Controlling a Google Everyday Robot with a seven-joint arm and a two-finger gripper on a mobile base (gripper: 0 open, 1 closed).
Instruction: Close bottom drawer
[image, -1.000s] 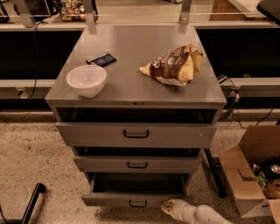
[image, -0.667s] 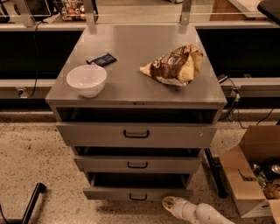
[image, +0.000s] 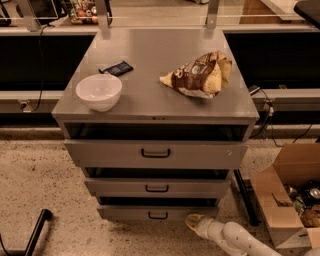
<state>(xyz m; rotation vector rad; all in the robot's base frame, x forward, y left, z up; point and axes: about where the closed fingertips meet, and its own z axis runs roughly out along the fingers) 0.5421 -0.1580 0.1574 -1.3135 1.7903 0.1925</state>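
Low right, my gripper (image: 194, 221), shut, may slip off the corner of the bottom drawer (image: 158, 213).

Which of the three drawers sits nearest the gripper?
The bottom drawer, narrowest with the lowest front; the gripper sits near the floor just off its front corner. The other two are higher up.

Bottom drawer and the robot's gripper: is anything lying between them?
Nothing shows between them in the camera view. The gripper sits low, just in front of the bottom drawer, right of its handle.
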